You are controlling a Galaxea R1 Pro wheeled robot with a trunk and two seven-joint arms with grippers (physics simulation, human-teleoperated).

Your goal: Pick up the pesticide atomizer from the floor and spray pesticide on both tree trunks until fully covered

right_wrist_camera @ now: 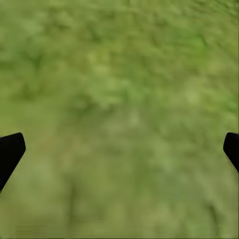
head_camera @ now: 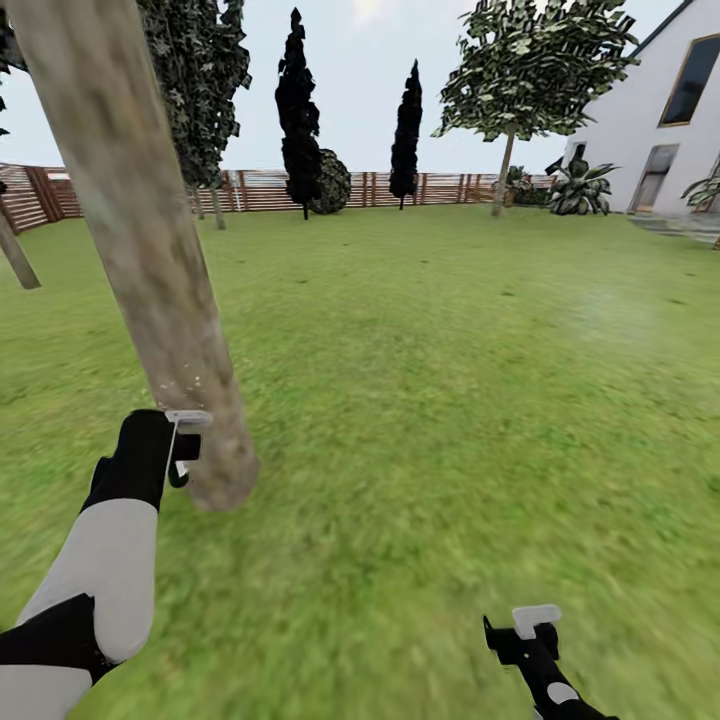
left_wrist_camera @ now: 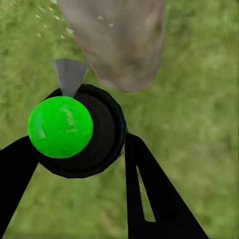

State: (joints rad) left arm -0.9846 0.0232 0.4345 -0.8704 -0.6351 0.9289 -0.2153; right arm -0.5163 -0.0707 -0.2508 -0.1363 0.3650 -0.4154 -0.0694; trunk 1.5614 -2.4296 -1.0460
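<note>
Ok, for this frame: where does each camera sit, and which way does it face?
Head view: on the head, looking forward and down over the lawn at the tree trunk; both arms show.
Left wrist view: on the left arm, looking down the left gripper, shut on the pesticide atomizer beside the trunk's base.
Right wrist view: over grass, the right gripper open.
Head and left wrist views share the trunk and atomizer.

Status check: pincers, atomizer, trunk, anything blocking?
Left pincer shut on atomizer, nozzle at tree trunk base. Right pincer open over lawn. Nothing blocking.
</note>
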